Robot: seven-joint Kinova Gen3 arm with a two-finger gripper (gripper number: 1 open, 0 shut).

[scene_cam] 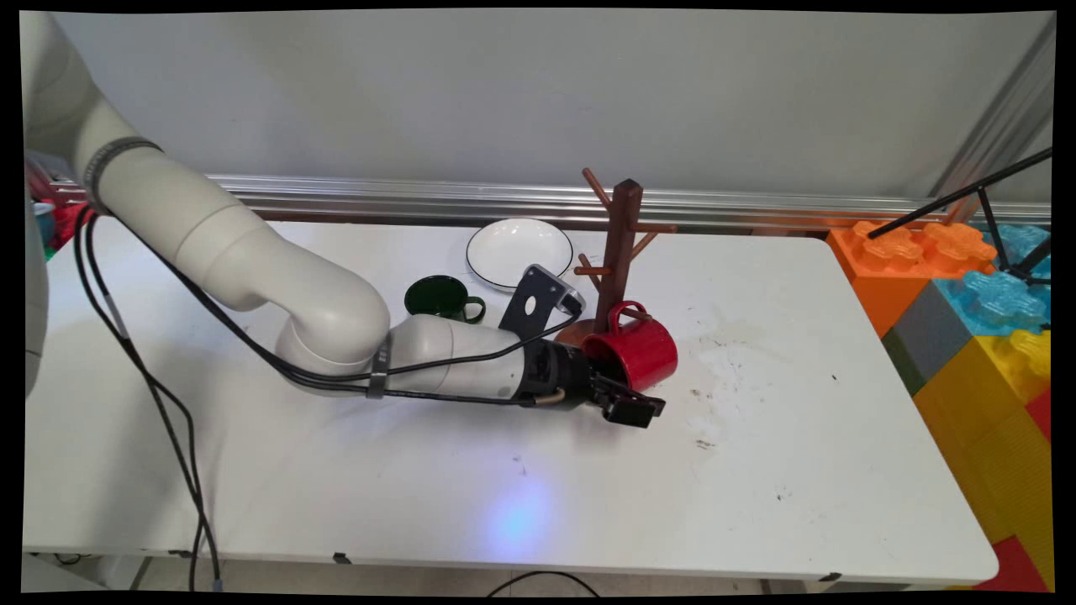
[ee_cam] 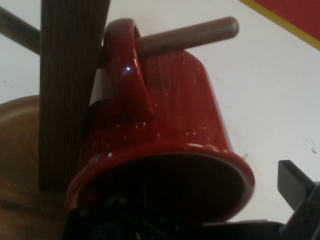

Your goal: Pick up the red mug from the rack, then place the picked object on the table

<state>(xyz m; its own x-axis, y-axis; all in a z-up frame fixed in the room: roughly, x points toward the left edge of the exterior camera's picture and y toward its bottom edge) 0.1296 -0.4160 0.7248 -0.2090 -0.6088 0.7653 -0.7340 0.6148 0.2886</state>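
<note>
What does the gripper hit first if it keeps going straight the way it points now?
The red mug: the gripper is already at its rim, mouth facing the hand camera. The mug hangs by its handle on a peg of the wooden mug tree, whose post stands just behind. Finger contact can't be judged.

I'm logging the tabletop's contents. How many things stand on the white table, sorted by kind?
Mugs: 2, a red mug hanging by its handle on a peg of the rack, and a dark green mug
Plates: 1, a white plate
Mug racks: 1, a wooden mug tree
Total: 4
</note>
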